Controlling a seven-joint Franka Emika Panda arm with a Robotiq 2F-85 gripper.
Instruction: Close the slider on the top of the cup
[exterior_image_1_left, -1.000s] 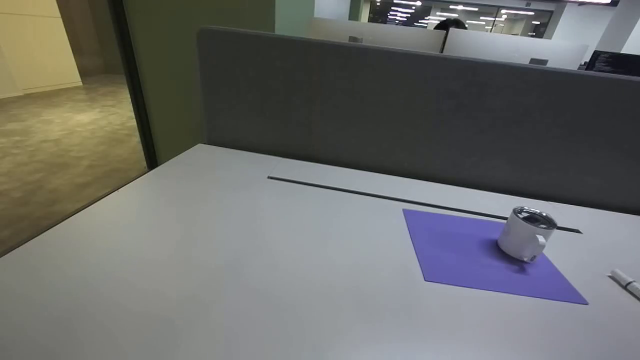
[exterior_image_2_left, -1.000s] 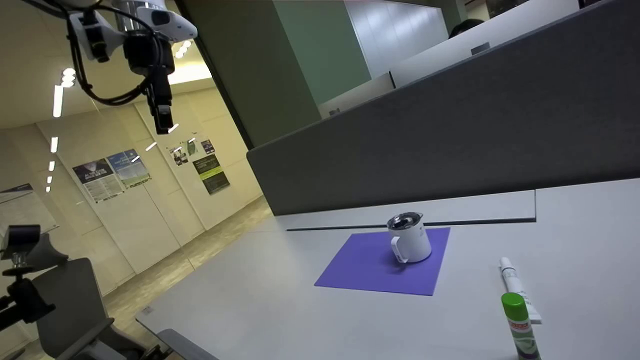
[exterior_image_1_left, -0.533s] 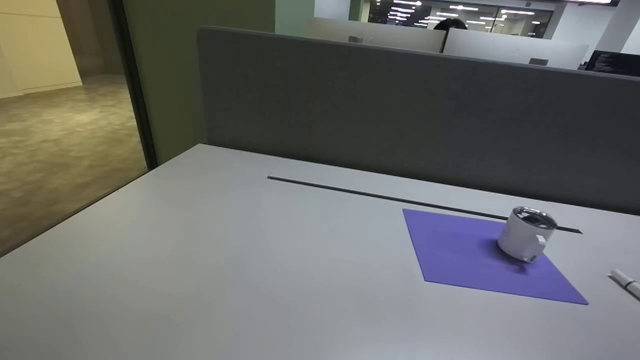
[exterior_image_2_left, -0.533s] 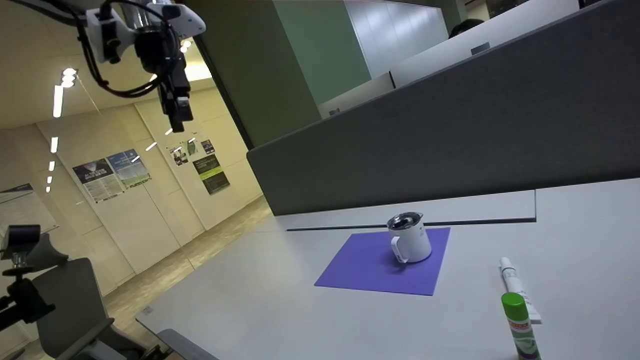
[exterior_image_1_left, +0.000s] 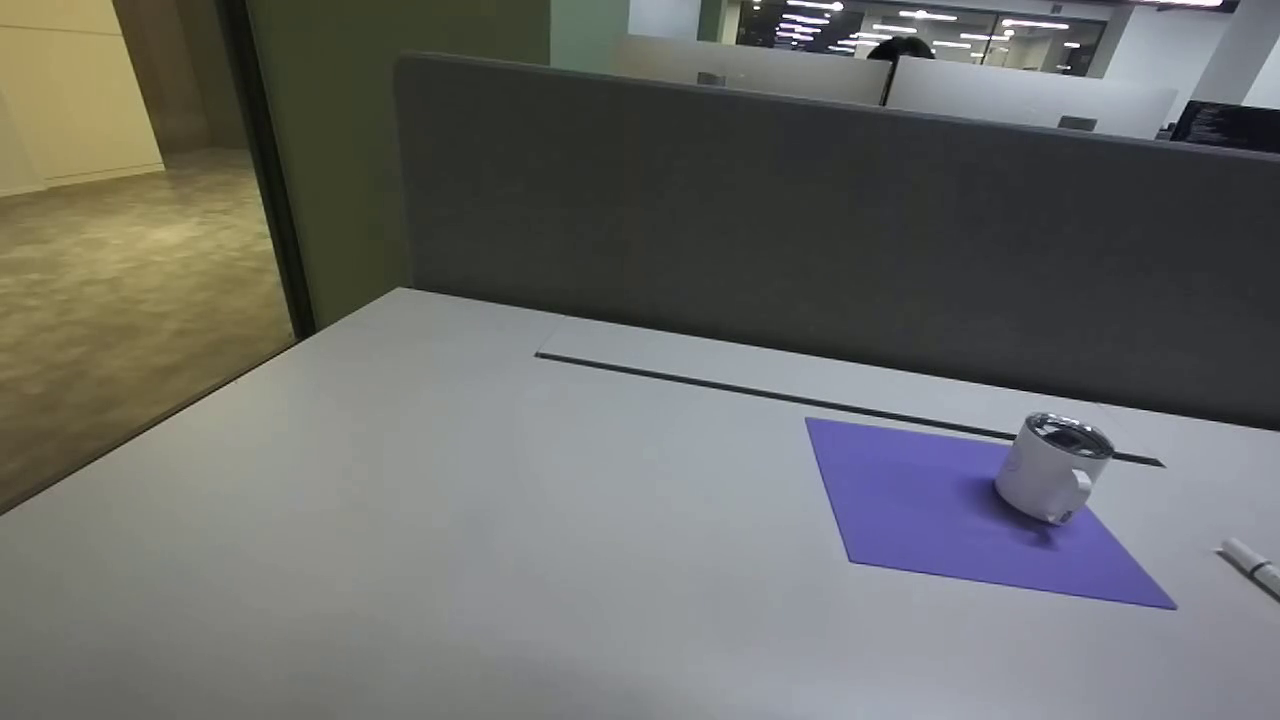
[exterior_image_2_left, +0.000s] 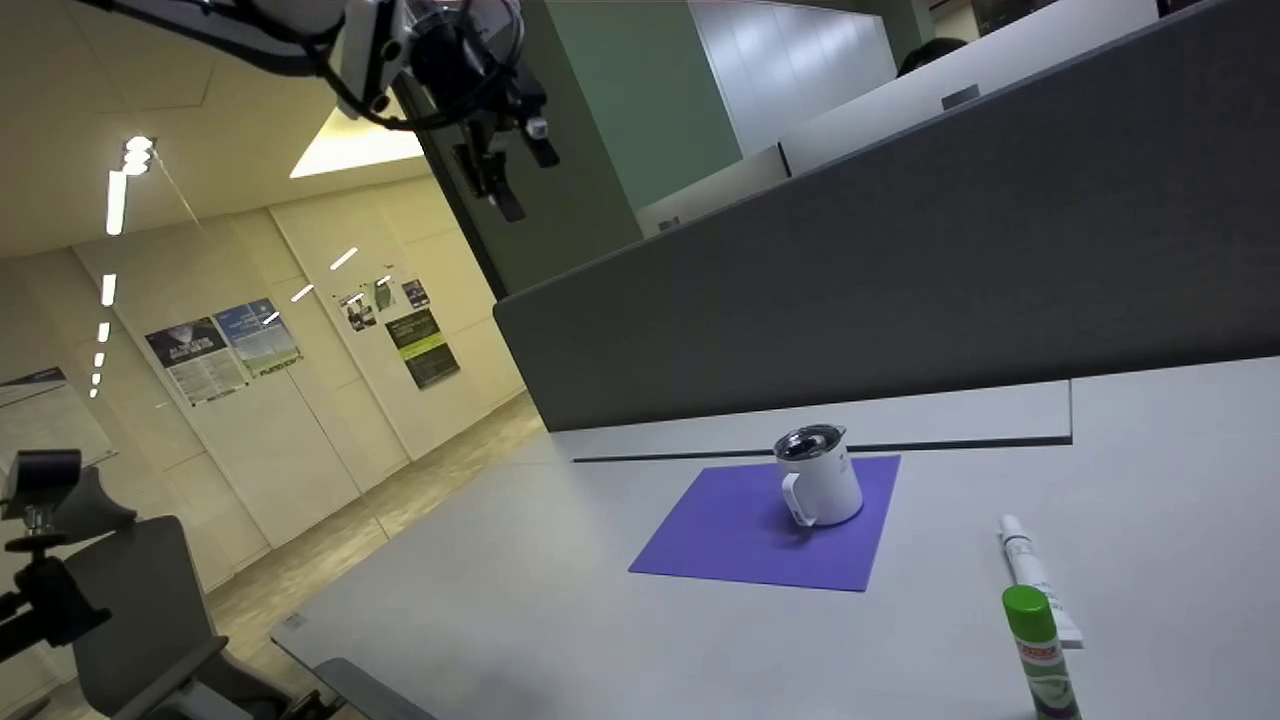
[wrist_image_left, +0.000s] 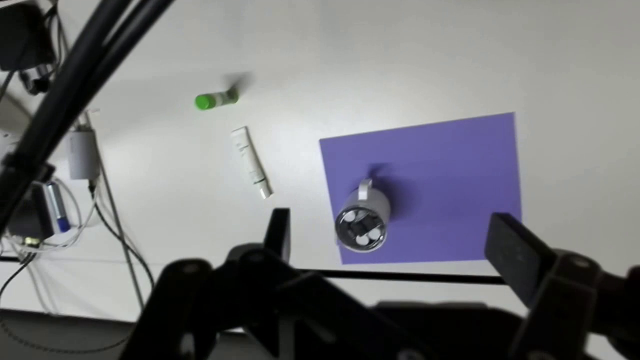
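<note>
A white cup (exterior_image_1_left: 1045, 480) with a handle and a clear lid stands upright on a purple mat in both exterior views (exterior_image_2_left: 828, 490). In the wrist view the cup (wrist_image_left: 378, 202) shows from above. Its lid (wrist_image_left: 350, 235) carries a dark slider (wrist_image_left: 364, 225) across the middle; whether the slider is open or shut is too small to tell for sure. My gripper (exterior_image_2_left: 528, 182) is high above the table, well away from the cup. In the wrist view the gripper (wrist_image_left: 390, 217) is wide open and empty, with the cup below, between the fingers' lines.
The purple mat (exterior_image_2_left: 720, 530) lies on the white table. A white tube (wrist_image_left: 250, 160) and a green-capped stick (wrist_image_left: 215, 100) are beside it. A dark divider (exterior_image_2_left: 900, 290) stands behind the cup. Cables and small devices (wrist_image_left: 84, 155) lie at the left in the wrist view.
My arm has moved right and slightly up in an exterior view, and the gripper has turned so both fingers now show apart. The cup, mat and other things have not moved.
</note>
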